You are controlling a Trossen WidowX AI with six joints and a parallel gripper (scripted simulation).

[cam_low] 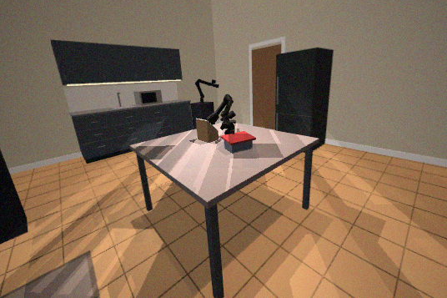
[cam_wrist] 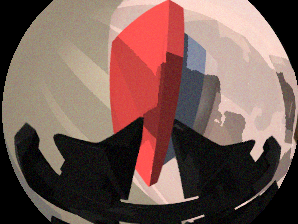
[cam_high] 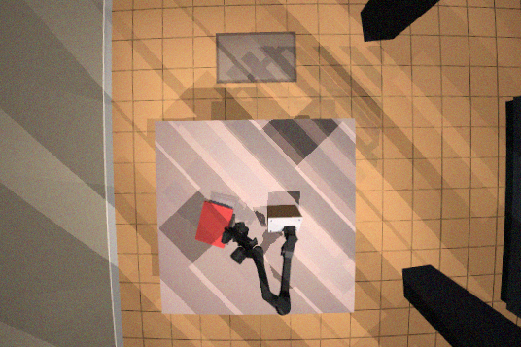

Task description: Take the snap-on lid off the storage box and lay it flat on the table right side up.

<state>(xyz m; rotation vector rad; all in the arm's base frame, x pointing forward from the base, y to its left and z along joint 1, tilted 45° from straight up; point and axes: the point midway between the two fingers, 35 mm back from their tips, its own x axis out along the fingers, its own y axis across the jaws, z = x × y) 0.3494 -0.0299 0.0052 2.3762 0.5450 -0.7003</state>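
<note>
The red lid (cam_high: 213, 223) (cam_low: 238, 137) (cam_wrist: 148, 76) sits over the blue storage box (cam_high: 226, 206) (cam_low: 241, 147) (cam_wrist: 194, 76) on the left half of the table. In the wrist view the lid looks tilted, with the blue box showing beside its edge. My gripper (cam_high: 228, 234) (cam_low: 229, 130) (cam_wrist: 157, 121) is at the lid's near edge. It is shut on that edge, with one dark finger on each side of the red rim. I cannot tell whether the lid is free of the box.
A brown and white block (cam_high: 284, 218) (cam_low: 206, 130) stands to the right of the storage box, close to my arm (cam_high: 264, 277). The grey table (cam_high: 316, 190) (cam_low: 200, 171) ends just left of the lid. Dark cabinets and a fridge stand around the room.
</note>
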